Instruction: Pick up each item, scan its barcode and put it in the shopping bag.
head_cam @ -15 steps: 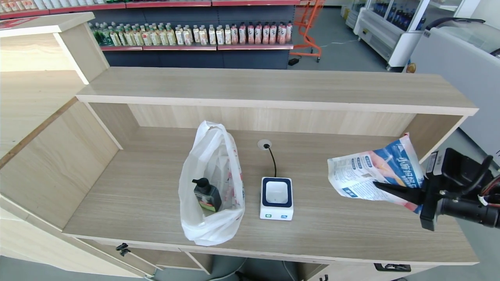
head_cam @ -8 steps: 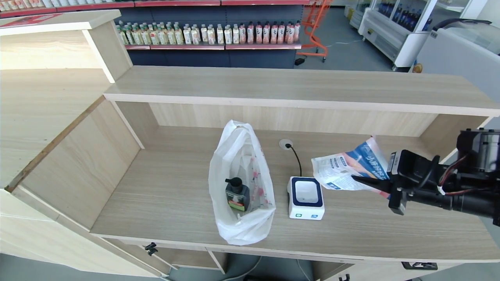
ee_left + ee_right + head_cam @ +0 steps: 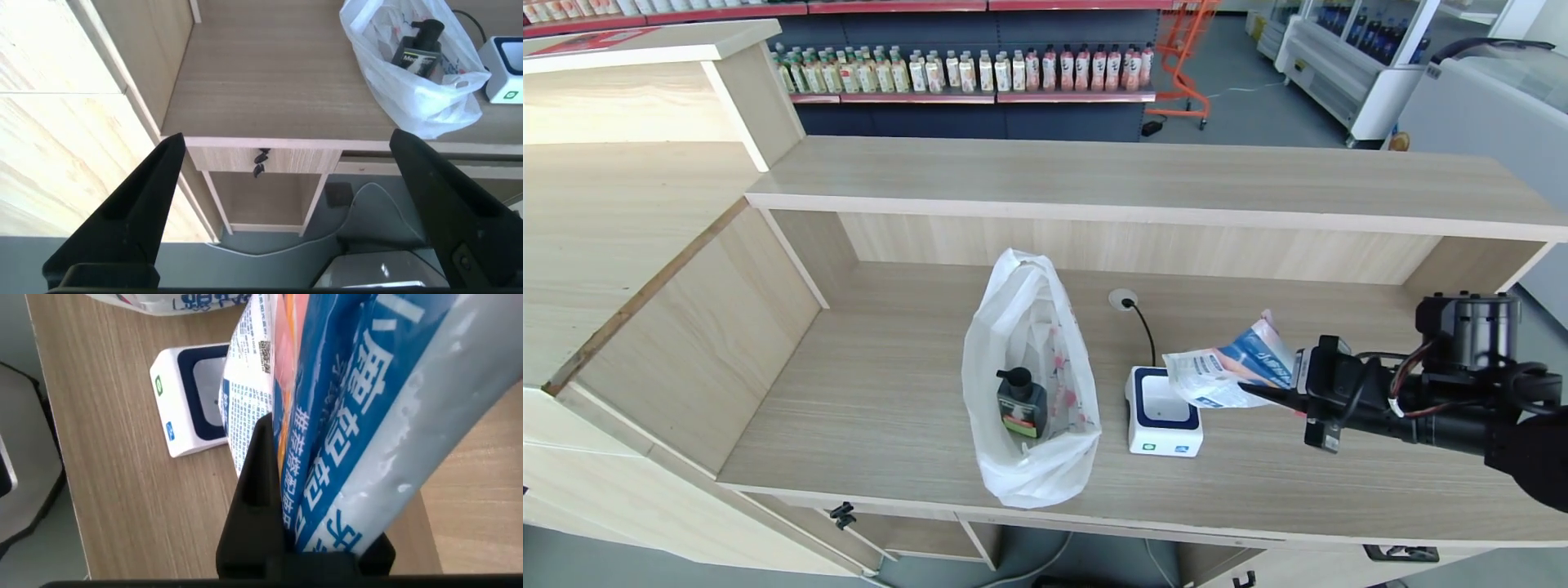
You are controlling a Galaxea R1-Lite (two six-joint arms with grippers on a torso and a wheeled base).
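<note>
Pouch [image 3: 1225, 371] is held clear of the table [image 3: 890, 392] by the right tool [image 3: 1258, 390], which is clamped on one end of it. The free end is carried out over the far-right corner of the scanner [image 3: 1165, 410]; whether it touches the scanner cannot be told. In the right wrist view one finger [image 3: 261, 498] is seen pressed flat against the pouch [image 3: 343, 457], with the scanner [image 3: 192, 396] below and beyond. The pouch is judged to be soft film, glossy and probably slippery, light enough to be held from one end, though it bows and creases along its length. A flat, sealed edge is judged the best place for a hold, since the film is stiffest there and the filled middle is likely to squash or slide. A small printed code is noted on the white face, but which face is turned to the scanner window is not clear. The bag [image 3: 1029, 457] is stood open just left of the scanner, with a dark pump bottle [image 3: 1022, 402] already inside; its thin walls are expected to fold under a careless drop. The left tool [image 3: 286, 143] is held spread wide and empty, raised off the table's front left.
</note>
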